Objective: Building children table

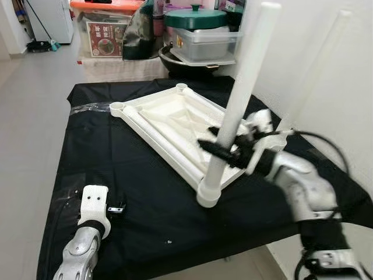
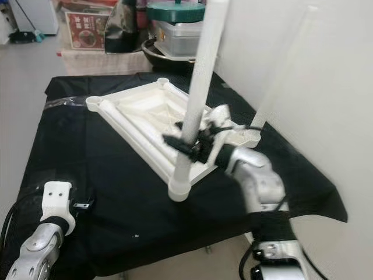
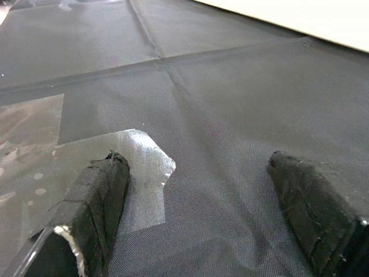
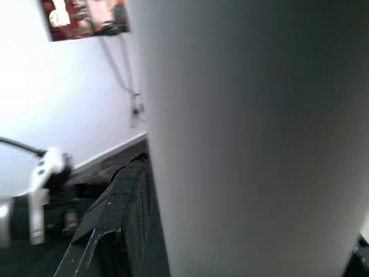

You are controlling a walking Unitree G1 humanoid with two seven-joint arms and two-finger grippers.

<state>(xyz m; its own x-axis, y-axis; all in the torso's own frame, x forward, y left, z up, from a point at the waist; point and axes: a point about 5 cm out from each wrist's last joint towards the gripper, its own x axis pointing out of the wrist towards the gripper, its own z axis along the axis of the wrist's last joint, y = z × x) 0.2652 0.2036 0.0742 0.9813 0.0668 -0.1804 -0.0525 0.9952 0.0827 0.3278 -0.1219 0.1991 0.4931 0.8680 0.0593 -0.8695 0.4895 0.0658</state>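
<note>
An upturned white table top [image 1: 169, 116] lies on a black cloth [image 1: 116, 163]. A white table leg [image 1: 242, 87] stands upright in its nearest corner socket [image 1: 208, 195]. My right gripper [image 1: 224, 149] is shut on this leg low down, one black finger [image 4: 121, 219] pressed against it. A second white leg [image 1: 317, 64] stands at the right corner by the wall. Two far corner sockets [image 1: 118, 107] are empty. My left gripper [image 3: 196, 167] is open and rests low over the cloth at the near left, nothing between its fingers [image 3: 98, 190].
A white wall [image 1: 349, 87] runs close along the right. Behind the cloth stand storage boxes [image 1: 108, 29] and a pot with a green lid [image 1: 195, 17]. Clear tape [image 3: 34, 133] lies on the cloth near my left gripper. Grey floor [image 1: 29, 116] opens to the left.
</note>
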